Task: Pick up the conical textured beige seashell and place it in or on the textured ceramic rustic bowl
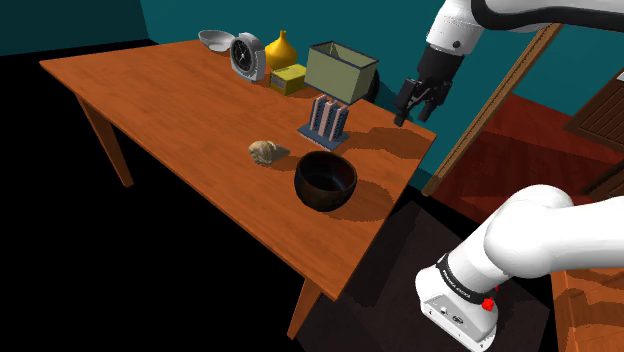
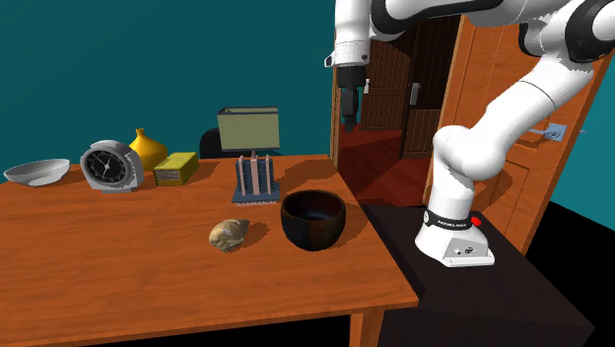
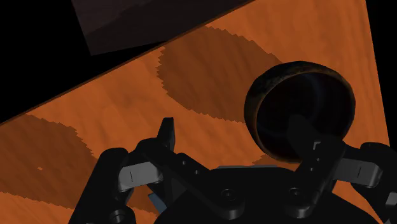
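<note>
Hanging high over the worktop's [image 1: 170, 90] edge, the claw [image 1: 415, 102] [image 2: 350, 118] [image 3: 233, 127] stands wide, nothing between its fingers. The dark bowl [image 1: 325, 192] [image 2: 313, 233] [image 3: 273, 73] sits below it. The beige shell [image 1: 266, 151] [image 2: 229, 235] lies on the worktop beyond the bowl, farther from the claw, near the bowl but not touching it.

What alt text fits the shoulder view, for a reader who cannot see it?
A beige seashell lies on a wooden table beside a dark bowl, not touching it. The white arm's black gripper hangs in the air to the view's right of both, holding nothing. A clock and a yellow vase stand at the table's far end.
</note>
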Tool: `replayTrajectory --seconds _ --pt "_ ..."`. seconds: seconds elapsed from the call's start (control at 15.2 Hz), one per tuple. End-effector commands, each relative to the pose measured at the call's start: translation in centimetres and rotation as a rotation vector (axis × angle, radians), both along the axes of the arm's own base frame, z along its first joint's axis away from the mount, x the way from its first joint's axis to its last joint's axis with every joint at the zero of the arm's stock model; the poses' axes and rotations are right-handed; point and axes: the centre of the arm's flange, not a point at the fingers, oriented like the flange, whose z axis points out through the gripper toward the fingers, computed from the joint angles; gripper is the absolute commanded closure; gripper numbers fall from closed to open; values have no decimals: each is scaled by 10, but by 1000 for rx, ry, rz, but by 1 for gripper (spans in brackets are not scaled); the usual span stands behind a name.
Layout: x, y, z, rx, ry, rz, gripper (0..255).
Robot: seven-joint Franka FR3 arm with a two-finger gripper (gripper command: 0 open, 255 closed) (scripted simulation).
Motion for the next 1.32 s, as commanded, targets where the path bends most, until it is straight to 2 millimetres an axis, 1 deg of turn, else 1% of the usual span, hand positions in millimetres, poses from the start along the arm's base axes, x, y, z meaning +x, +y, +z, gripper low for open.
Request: replayTrajectory --seconds 0.0,0.33,0.66,0.99,1.25 --pt "0 0 0 0 0 0 0" --pt "38 49 -27 -6 39 -209 0" --pt "84 88 -56 -12 78 -418 0" --pt "137 117 -87 -18 116 -627 0" --pt "181 132 -114 -22 147 -794 0"
